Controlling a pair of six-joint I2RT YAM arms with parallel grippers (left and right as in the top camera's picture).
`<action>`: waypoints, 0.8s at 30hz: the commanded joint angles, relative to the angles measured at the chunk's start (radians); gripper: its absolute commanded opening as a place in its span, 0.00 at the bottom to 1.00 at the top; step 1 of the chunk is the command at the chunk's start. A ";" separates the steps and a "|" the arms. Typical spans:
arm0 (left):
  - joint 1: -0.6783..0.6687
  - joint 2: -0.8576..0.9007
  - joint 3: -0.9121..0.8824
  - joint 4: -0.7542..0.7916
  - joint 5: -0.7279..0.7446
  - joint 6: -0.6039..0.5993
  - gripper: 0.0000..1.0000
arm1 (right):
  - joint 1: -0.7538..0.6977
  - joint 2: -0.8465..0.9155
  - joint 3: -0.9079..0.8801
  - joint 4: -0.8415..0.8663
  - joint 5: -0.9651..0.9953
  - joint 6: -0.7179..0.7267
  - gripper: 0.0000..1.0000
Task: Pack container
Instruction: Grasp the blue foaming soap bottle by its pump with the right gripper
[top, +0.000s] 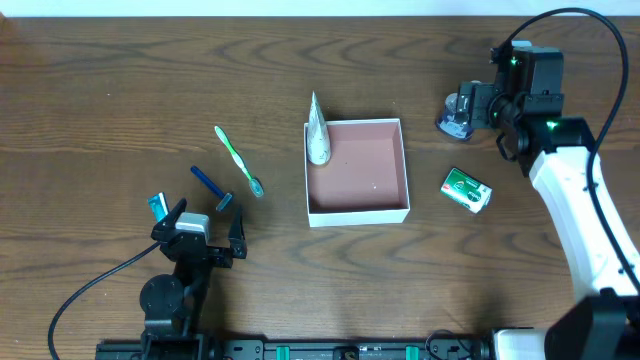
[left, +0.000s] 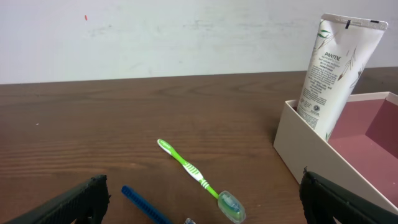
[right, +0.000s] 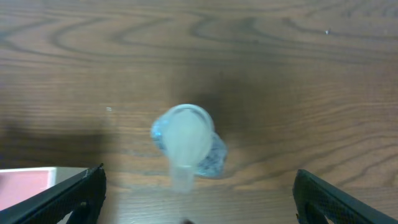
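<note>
The container (top: 357, 170) sits left of the right gripper (top: 465, 110), which is spread empty above a small bottle (right: 186, 146). The left gripper (top: 207, 225) is likewise spread and empty. The tube (left: 336, 68) reads PANTENE.

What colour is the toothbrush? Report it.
The toothbrush is bright green with white, clearest in the left wrist view.

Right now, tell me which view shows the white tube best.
The left wrist view: the white tube stands in a corner of the container, side-on, label readable. Overhead shows it only foreshortened from above. The right wrist view does not show it.
</note>
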 joint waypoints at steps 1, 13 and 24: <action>0.004 0.000 -0.018 -0.033 0.010 0.005 0.98 | -0.023 0.047 0.006 0.018 -0.011 -0.051 0.95; 0.004 0.000 -0.018 -0.033 0.010 0.005 0.98 | -0.032 0.143 0.006 0.089 -0.049 -0.070 0.92; 0.004 0.000 -0.018 -0.033 0.010 0.005 0.98 | -0.032 0.157 0.006 0.130 -0.069 -0.077 0.68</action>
